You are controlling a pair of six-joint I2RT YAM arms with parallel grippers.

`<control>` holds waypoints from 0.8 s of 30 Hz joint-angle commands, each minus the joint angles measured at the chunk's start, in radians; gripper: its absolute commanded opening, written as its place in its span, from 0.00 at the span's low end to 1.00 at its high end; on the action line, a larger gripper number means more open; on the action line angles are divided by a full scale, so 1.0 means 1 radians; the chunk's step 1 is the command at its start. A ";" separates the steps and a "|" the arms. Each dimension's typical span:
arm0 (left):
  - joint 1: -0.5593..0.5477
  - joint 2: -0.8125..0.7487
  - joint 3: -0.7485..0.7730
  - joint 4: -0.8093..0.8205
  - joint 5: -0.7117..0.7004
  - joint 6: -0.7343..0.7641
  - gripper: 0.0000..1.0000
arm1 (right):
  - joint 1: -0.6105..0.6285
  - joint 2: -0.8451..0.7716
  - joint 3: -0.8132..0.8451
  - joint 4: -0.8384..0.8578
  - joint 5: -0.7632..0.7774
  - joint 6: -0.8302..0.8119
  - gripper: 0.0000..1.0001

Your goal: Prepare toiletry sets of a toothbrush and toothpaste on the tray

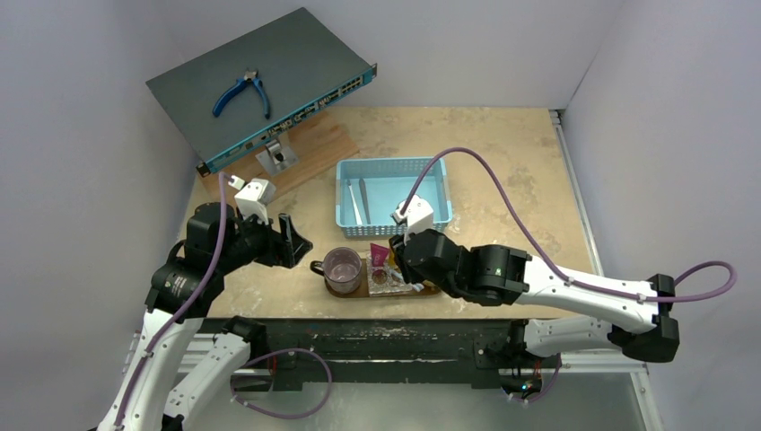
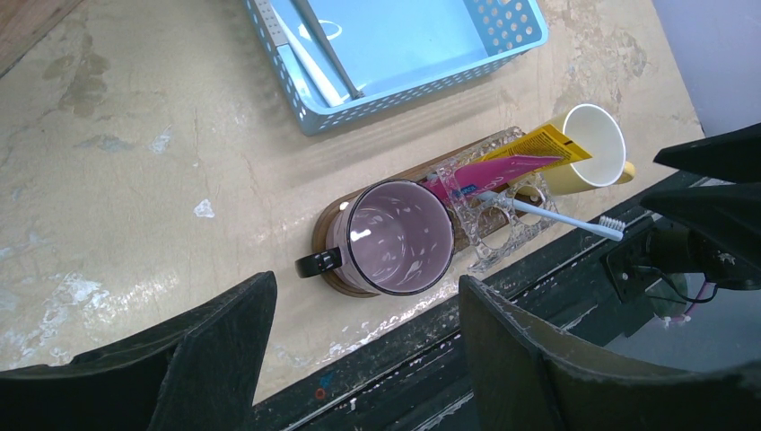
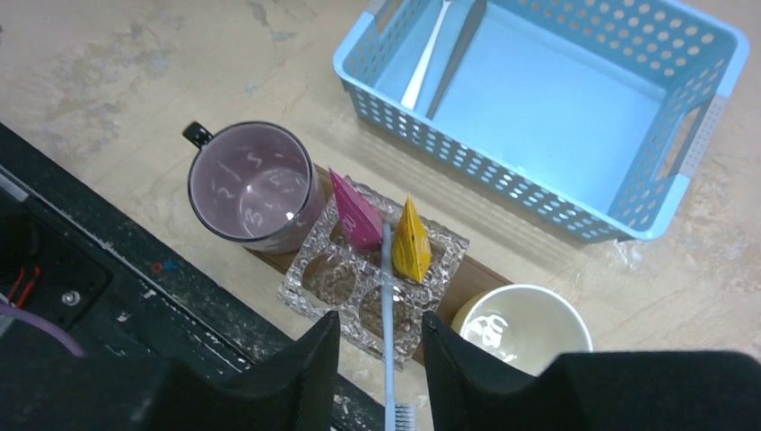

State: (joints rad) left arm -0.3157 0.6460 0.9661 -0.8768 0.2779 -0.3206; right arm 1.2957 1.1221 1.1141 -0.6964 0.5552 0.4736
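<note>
Your right fingers (image 3: 301, 373) stand parted, the thin pale-blue toothbrush (image 3: 387, 287) lengthwise between them; left fingers (image 2: 224, 341) open, farther.

White arms (image 1: 574, 292) with black joints trail purple cables (image 1: 502, 184). The left gripper (image 1: 296, 241), at 9 o'clock, and right gripper (image 3: 379, 321) are black.

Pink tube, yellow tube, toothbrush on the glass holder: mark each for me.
Pink tube (image 3: 356, 215), right wrist view, middle of its body.
Yellow tube (image 3: 412, 244), right wrist view, middle of its body.
Toothbrush (image 3: 388, 301), right wrist view, mid-handle.
</note>
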 commanded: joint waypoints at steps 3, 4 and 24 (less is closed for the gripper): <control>-0.005 0.010 -0.010 0.035 -0.014 0.017 0.73 | -0.009 0.047 0.142 0.015 0.084 -0.112 0.46; -0.005 0.013 -0.009 0.036 -0.018 0.017 0.73 | -0.015 0.063 0.163 0.016 0.086 -0.129 0.47; -0.005 0.026 -0.013 0.036 -0.047 0.030 0.73 | -0.368 0.528 0.540 0.127 -0.200 -0.324 0.55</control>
State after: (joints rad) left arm -0.3157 0.6704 0.9661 -0.8768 0.2363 -0.3107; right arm 0.9863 1.5871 1.5978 -0.6067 0.4480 0.1791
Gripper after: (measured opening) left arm 0.731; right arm 0.544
